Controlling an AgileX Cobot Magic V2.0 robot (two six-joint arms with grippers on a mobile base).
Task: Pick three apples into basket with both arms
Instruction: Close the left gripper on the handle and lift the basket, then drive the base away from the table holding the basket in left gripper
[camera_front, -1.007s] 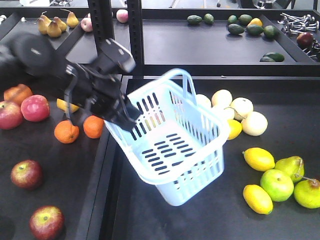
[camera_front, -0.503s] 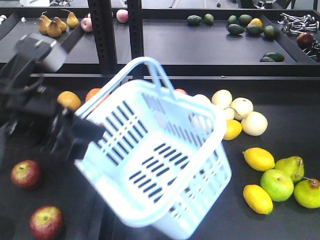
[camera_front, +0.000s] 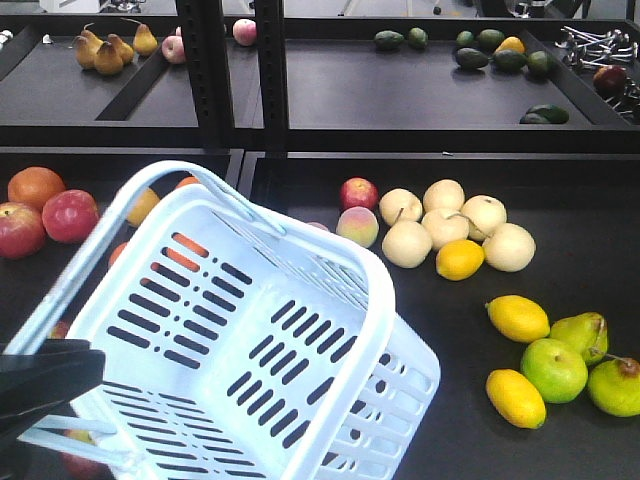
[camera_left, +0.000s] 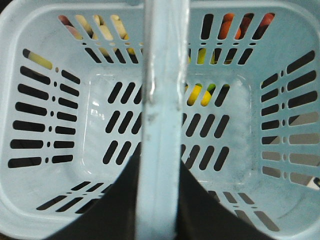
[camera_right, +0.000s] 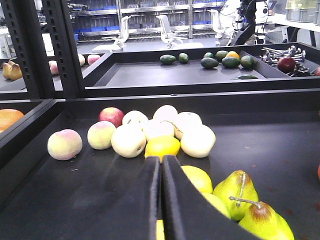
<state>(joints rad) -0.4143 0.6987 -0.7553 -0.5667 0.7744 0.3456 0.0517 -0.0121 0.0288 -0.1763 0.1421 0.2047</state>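
Observation:
The pale blue basket (camera_front: 375, 320) hangs tilted over the left tray, filling the lower left of the front view. Its hoop handle (camera_left: 162, 100) runs between the black fingers of my left gripper (camera_left: 161, 165), which is shut on it. The left wrist view looks down into the basket, and no fruit lies in it. Part of the left gripper (camera_front: 40, 385) shows black at the basket's near left corner. The apples are almost wholly hidden behind the basket; a dark red sliver of apple (camera_front: 80, 466) shows under its lower edge. My right gripper (camera_right: 161, 159) is shut on nothing, low over the right tray.
Two pink-red apples (camera_front: 70, 215) and an orange (camera_front: 35, 185) lie at the far left. Peaches (camera_front: 357, 226), pale pears (camera_front: 407, 243), lemons (camera_front: 517, 318) and green pears (camera_front: 553, 368) fill the right tray. Black rack posts (camera_front: 270, 70) stand behind, with a raised divider between the trays.
The left arm has swung the basket from the middle down to the lower left, nearer the camera. It now covers the two dark red apples. The arm has mostly left the front view.

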